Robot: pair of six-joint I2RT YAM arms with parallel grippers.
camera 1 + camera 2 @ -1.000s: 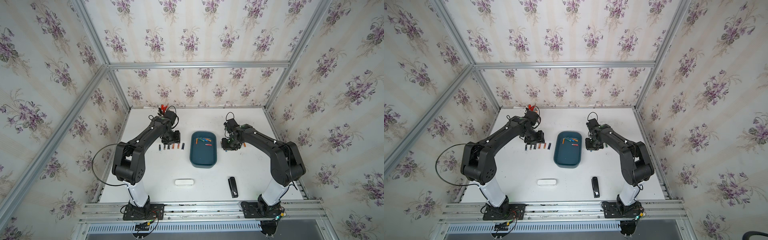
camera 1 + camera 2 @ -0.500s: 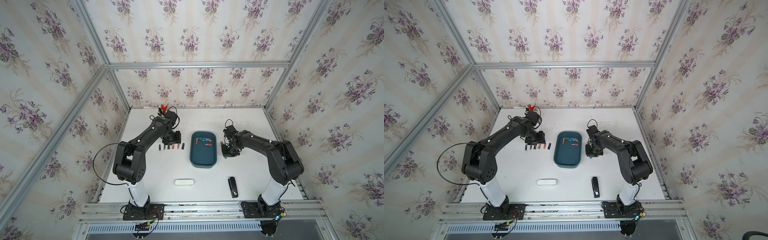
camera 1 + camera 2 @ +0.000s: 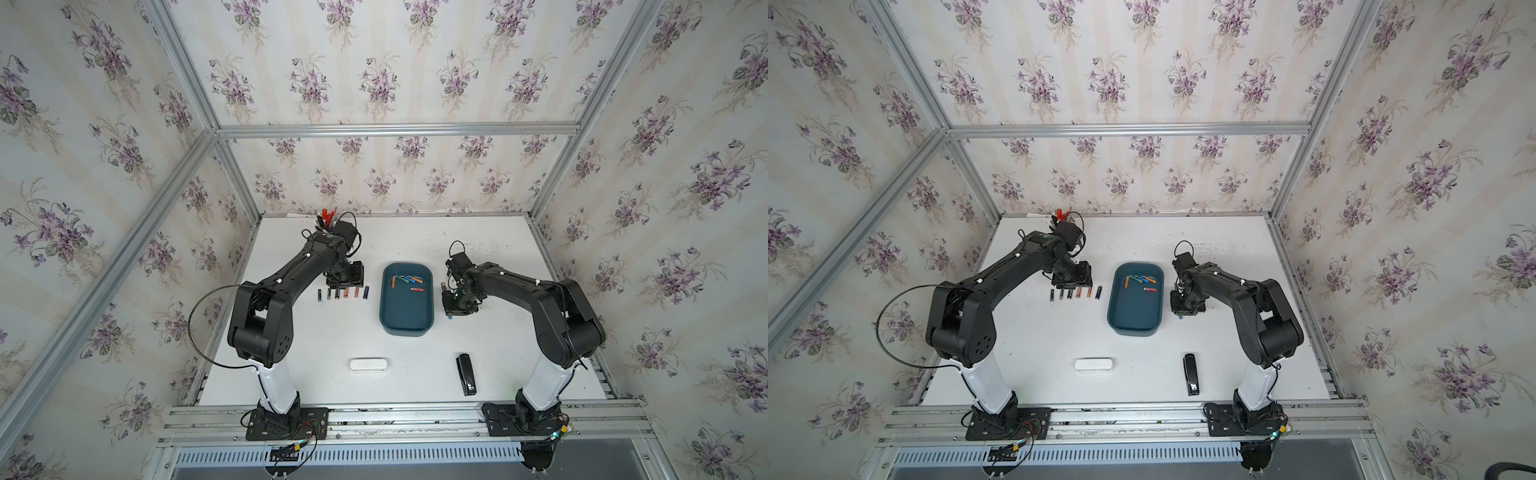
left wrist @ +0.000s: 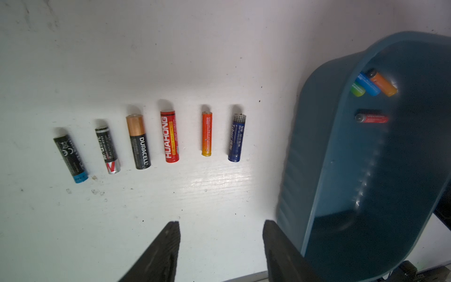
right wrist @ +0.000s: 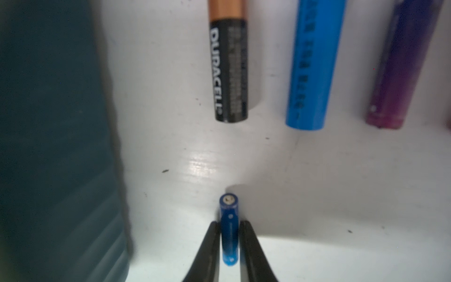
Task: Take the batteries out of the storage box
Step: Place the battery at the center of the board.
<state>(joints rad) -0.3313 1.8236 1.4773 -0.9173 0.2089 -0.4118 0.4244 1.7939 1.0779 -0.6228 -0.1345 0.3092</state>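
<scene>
Two black robot arms reach over a white counter [image 3: 374, 232]. On the left, the left hand [image 4: 220, 234] hangs empty with its fingers spread, just beside a tidy row of six batteries [image 4: 169, 136] lying side by side. It has not moved in the last second.

In the middle sits the teal storage box [image 3: 406, 309], open-topped, with four or five loose batteries [image 3: 405, 279] clustered at its far end.

Just right of the box, the right hand [image 5: 229, 223] has slid nearer along the box's wall and dropped low to the counter. Its fingers are still on a small blue battery [image 5: 229, 212] lying at or just above the surface; whether the hold is loosening cannot be told. Farther back lie a Duracell battery [image 5: 228, 68], a light blue battery [image 5: 312, 68] and a purple battery [image 5: 395, 73].

This looks like a set-down: one more battery is about to join the right-hand group, while the box is not yet emptied.

Near the front lie a white oblong case [image 3: 368, 365] and a black stapler [image 3: 466, 373].
</scene>
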